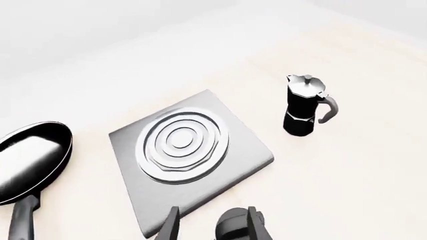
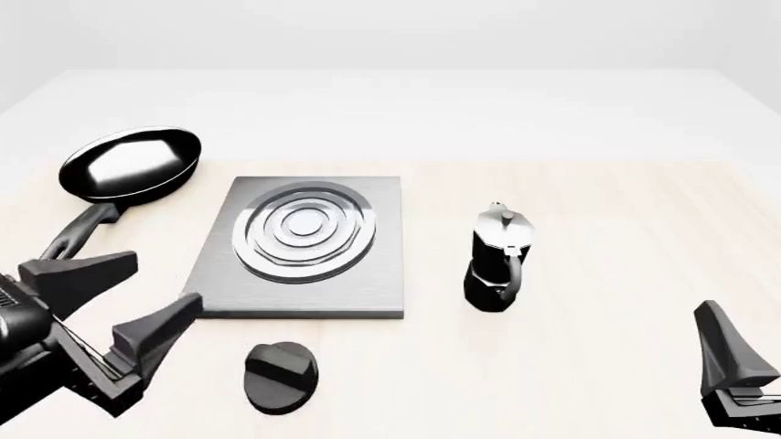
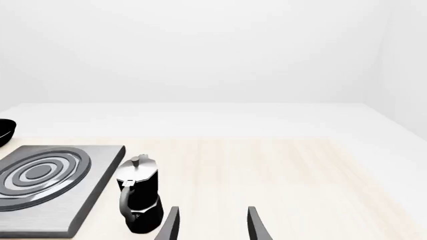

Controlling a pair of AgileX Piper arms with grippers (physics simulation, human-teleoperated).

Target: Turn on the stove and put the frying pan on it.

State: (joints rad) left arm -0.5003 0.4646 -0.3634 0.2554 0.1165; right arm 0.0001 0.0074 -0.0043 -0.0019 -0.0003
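Step in hand: taking the frying pan comes first, by my reading; the left gripper (image 2: 123,315) hangs at the stove's front-left corner, jaws spread wide and holding nothing.
Knob: a round black ridged piece lying on the table (image 2: 586,137) just in front of the stove (image 2: 311,283), apart from the plate; in the left wrist view it sits by one finger, and whether they touch is hard to tell.
Frying pan: resting on the table to the left of the stove (image 2: 132,165), handle pointing back toward the left arm, burner rings bare.
Moka pot: upright to the right of the stove (image 2: 498,261), clear of the work.
Right gripper: low at the right edge (image 2: 732,375), fingers parted in its wrist view, empty.
Next move: likely centre the open jaws over the pan's handle and close; the knob twist follows.
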